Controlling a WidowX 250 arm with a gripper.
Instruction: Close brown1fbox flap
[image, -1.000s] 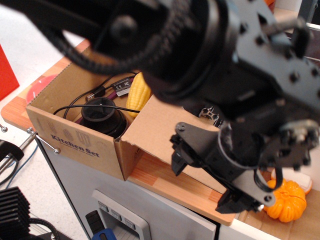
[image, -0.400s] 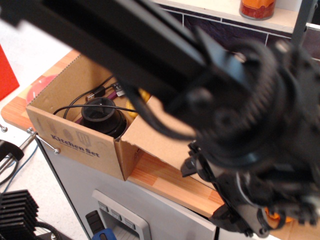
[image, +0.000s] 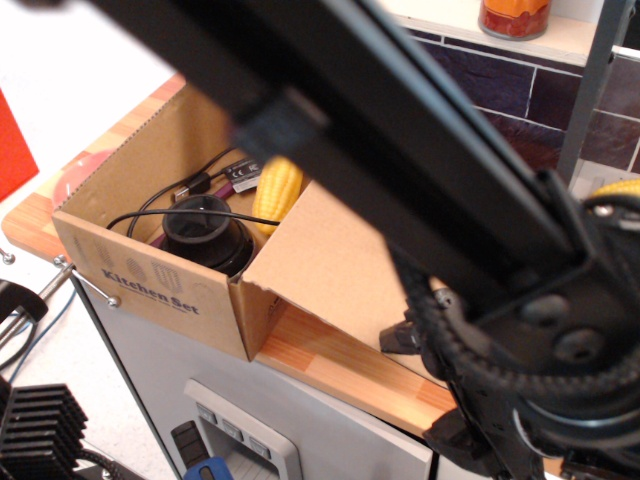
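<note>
One flap (image: 335, 275) hanging open off the right end of the brown1fbox (image: 150, 275), sloping down onto the counter (image: 340, 365), long edge running near to far. Pincer (image: 450, 400) just right of its outer edge, low; spread or pressed, cannot tell.

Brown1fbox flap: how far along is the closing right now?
Nothing looks done yet: the brown1fbox is open on top, with the corn and black cables visible inside. The flap slopes outward toward the counter. The arm fills the foreground, and the gripper can't be made out. The whole fold-over remains.
</note>
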